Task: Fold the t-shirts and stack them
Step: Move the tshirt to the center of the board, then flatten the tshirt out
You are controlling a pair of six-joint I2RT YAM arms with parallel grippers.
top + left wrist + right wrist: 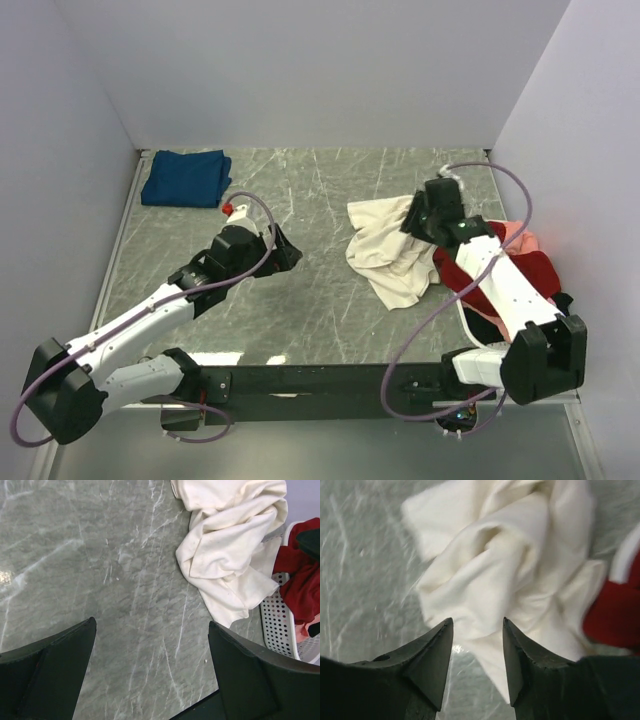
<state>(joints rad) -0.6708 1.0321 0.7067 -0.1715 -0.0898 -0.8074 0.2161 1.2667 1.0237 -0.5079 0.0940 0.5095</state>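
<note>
Two claws, both empty: my right claw (477, 625) hangs with jaws parted just over the crumpled cream t-shirt (390, 255), which lies on the bench (320, 300) touching the white basket (277, 625), and my left claw (151, 623) stands wide open to its left. A pinch into that heap may, I judge, catch several layers or drag cloth across the basket rim; the open room is leftward, toward the folded dark blue t-shirt (185, 178) in the far corner.

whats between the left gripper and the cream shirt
Only bare marble tabletop separates the left gripper from the cream shirt, seen in the left wrist view.
</note>
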